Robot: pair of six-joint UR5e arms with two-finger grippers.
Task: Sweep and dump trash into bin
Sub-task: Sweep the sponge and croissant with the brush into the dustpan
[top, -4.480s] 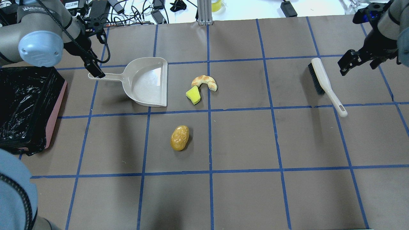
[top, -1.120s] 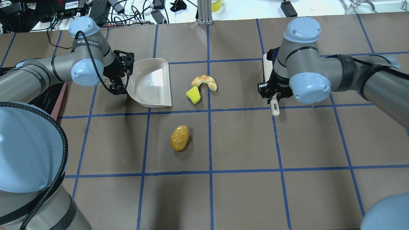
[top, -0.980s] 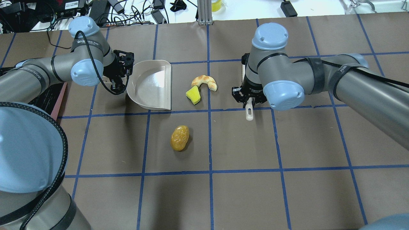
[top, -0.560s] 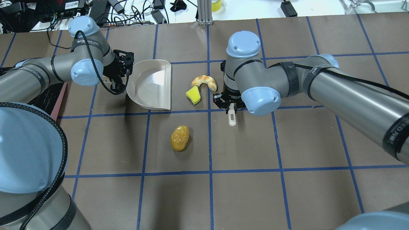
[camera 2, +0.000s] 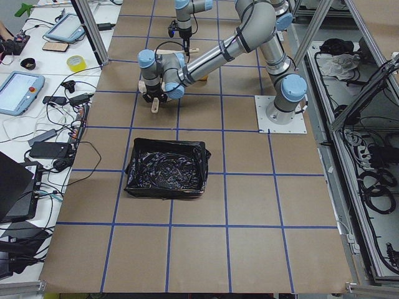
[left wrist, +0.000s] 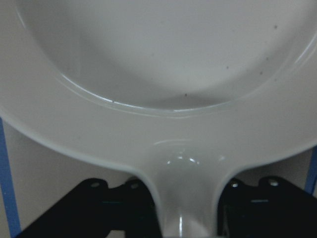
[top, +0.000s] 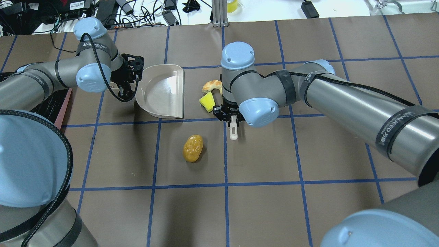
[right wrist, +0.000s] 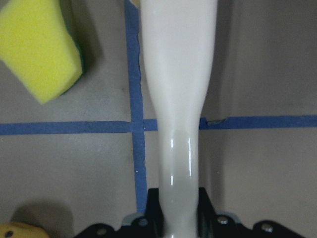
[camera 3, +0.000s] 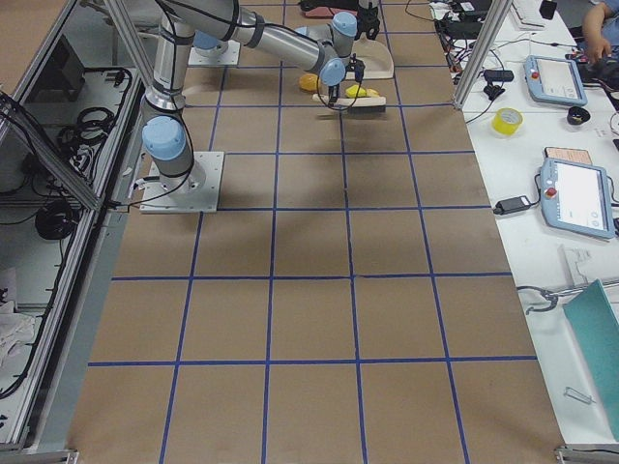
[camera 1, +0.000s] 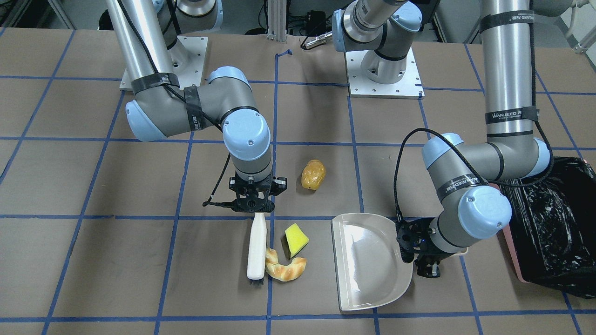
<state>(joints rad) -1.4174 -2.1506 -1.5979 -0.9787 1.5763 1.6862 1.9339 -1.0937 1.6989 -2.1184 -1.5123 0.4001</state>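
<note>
My right gripper (camera 1: 255, 210) (top: 232, 120) is shut on the handle of a white brush (camera 1: 257, 246) (right wrist: 178, 99) with dark bristles. The brush head lies against the tan croissant (camera 1: 285, 269) (top: 212, 85). The yellow-green sponge wedge (camera 1: 296, 239) (top: 207, 102) (right wrist: 39, 49) sits just beside them, towards the cream dustpan (camera 1: 370, 260) (top: 163, 91) (left wrist: 158, 74). My left gripper (camera 1: 426, 253) (top: 125, 88) is shut on the dustpan's handle. The golden-brown potato (camera 1: 313, 175) (top: 193, 148) lies apart, nearer the robot. The pink bin (camera 1: 554, 232) (camera 2: 167, 168) with a black bag stands beyond my left arm.
Brown table cover with a blue tape grid (top: 226, 183). The two arm bases (camera 1: 384, 70) are bolted at the robot's side. Cables and devices (top: 137, 10) lie past the far table edge.
My right arm has carried the brush leftwards in the overhead view up to the croissant and nudged it slightly towards the dustpan. The dustpan, sponge and potato have stayed put.
</note>
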